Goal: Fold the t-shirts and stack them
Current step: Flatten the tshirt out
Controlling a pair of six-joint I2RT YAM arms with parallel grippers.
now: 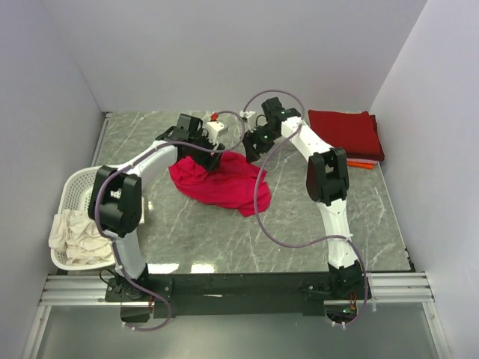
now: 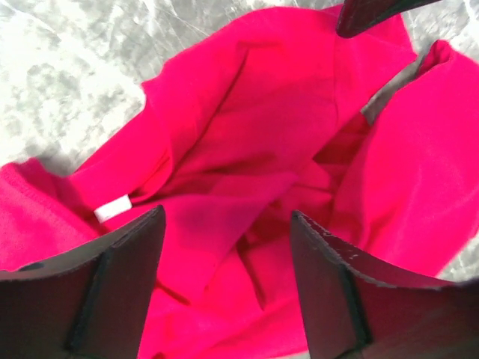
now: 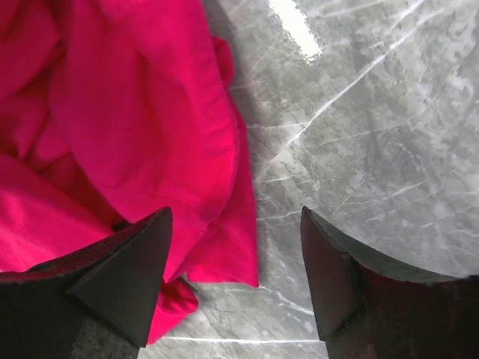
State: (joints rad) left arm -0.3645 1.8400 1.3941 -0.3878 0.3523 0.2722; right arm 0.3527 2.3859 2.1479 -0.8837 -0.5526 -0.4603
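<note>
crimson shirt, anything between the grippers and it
Nothing visible. The left gripper hangs open over the crumpled middle of the crimson shirt; the right gripper, open too, straddles its edge, one finger over bare table.

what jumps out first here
The crumpled crimson shirt in the middle of the table, with the left end effector and right end effector open at its far side. Next, the folded maroon stack in the far right corner, and a white basket holding cream cloth at the left edge.
</note>
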